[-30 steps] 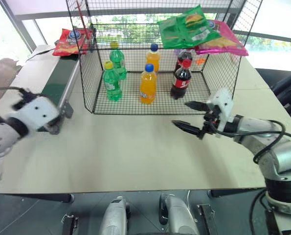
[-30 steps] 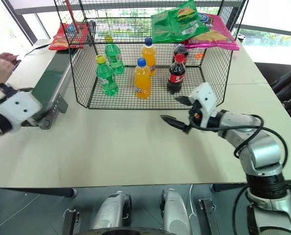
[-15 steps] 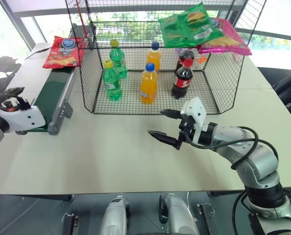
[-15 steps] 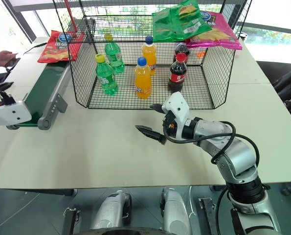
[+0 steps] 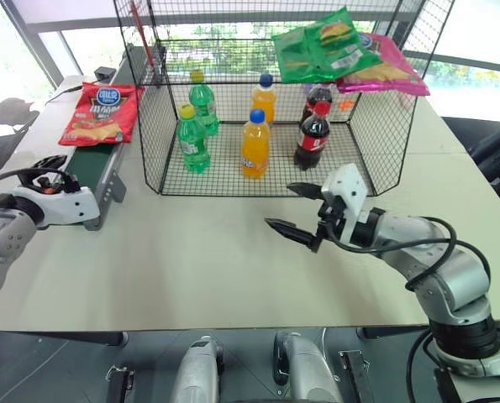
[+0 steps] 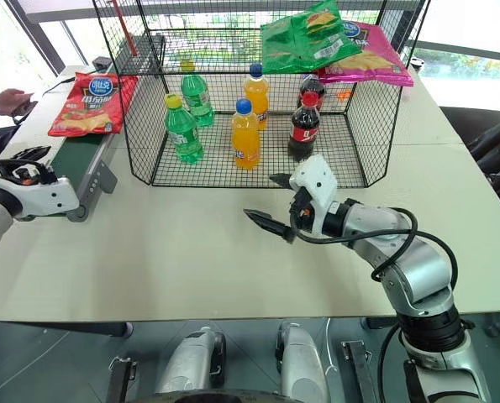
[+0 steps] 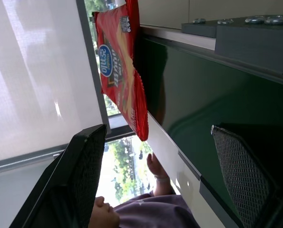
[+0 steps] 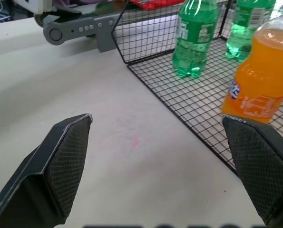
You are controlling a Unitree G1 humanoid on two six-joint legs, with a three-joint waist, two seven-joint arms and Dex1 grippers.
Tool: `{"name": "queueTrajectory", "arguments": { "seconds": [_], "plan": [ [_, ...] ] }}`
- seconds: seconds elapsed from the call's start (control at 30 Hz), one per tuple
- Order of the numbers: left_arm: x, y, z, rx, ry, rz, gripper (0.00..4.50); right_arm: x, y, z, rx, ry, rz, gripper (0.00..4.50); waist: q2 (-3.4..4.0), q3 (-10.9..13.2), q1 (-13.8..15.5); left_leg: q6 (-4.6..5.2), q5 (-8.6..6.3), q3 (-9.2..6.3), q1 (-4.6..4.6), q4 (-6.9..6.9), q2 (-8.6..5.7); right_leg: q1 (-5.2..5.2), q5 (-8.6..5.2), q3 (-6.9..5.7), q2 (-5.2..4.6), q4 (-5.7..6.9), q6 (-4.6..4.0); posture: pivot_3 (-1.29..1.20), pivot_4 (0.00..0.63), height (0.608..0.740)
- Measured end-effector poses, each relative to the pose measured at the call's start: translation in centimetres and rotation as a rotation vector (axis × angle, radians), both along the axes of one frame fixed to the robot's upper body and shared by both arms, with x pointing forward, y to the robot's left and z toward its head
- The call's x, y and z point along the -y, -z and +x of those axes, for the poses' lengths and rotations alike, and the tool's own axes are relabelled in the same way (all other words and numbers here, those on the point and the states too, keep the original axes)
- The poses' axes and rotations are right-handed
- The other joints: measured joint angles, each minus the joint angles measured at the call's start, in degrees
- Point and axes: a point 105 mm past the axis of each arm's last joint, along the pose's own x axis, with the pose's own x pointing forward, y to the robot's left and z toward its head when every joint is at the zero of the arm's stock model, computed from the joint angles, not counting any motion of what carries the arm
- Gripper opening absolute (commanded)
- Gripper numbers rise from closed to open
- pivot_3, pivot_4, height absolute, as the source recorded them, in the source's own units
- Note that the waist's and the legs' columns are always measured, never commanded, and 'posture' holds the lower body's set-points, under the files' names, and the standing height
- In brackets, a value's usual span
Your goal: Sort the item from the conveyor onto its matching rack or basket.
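My left gripper stands partly open with nothing between its black fingers, hanging level at the near end of the conveyor, just off the belt's end roller and grey rail. Looking along those fingers I see the dark green belt running away from me and, farther up it, the red snack bag lying flat with its round blue logo facing up. From the head camera the same red snack bag sits on the belt's far half, beside the left wall of the black wire cage and apart from my gripper. My right gripper is spread wide and empty, held above the pale table in front of the cage's open side, pointing toward the left. Past its fingers stand the bottles on the cage's lower grid: two green bottles, two orange bottles and two dark cola bottles. On the top wire shelf of the cage, at its right end, lie a green bag and a pink bag, the green one partly over the pink. At the far left edge a person's hand rests by the table.
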Motion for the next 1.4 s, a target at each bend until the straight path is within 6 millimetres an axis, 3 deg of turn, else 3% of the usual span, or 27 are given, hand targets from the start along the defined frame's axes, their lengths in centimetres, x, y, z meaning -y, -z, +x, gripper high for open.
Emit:
{"name": "queueTrajectory", "arguments": {
  "seconds": [0.87,1.37,1.4],
  "plan": [
    [0.1,-0.1,2.1,0.032,-0.029,0.015,3.69,0.1,-0.3,0.2,-0.005,0.053,-0.012,4.5,-0.01,-0.03,0.05,-0.01,0.03,0.01,0.08,0.08,0.02,0.05,-0.01,0.01,0.01,0.17,-0.02,0.0,0.15,0.74],
    [0.7,-0.2,6.1,0.067,-0.045,-0.009,3.69,0.5,-0.6,0.3,0.006,0.08,-0.014,4.5,-0.01,-0.15,0.13,-0.01,0.04,0.02,0.22,0.15,0.0,0.24,0.0,0.02,0.01,0.26,-0.01,0.0,0.15,0.74],
    [0.7,-0.2,6.2,0.067,-0.046,-0.013,3.46,0.5,-0.6,0.3,0.008,0.084,-0.013,4.5,0.01,-0.17,0.12,-0.01,0.04,0.01,0.24,0.16,0.0,0.27,0.0,0.02,0.01,0.26,-0.01,0.0,0.15,0.74]
  ]
}}
